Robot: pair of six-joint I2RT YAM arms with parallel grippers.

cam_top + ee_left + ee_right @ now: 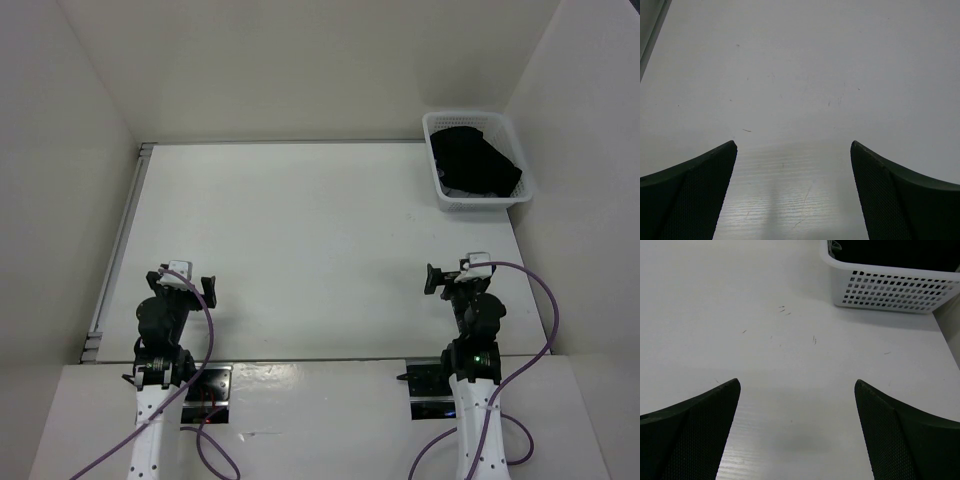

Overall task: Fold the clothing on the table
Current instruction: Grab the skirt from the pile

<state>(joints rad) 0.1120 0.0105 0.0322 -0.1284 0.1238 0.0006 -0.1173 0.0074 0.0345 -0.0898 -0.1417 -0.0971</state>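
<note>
A thin metal rail runs along the edge of the table, out to the left of the left gripper, whose fingers stand wide apart over white tabletop. The right gripper is spread just as wide — gripping nothing. Well ahead of its fingers and to their right, the black clothing lies bundled inside a white slotted basket.

Robot lab test cell, white panel walls, white table, cabled left arm, right arm
</note>
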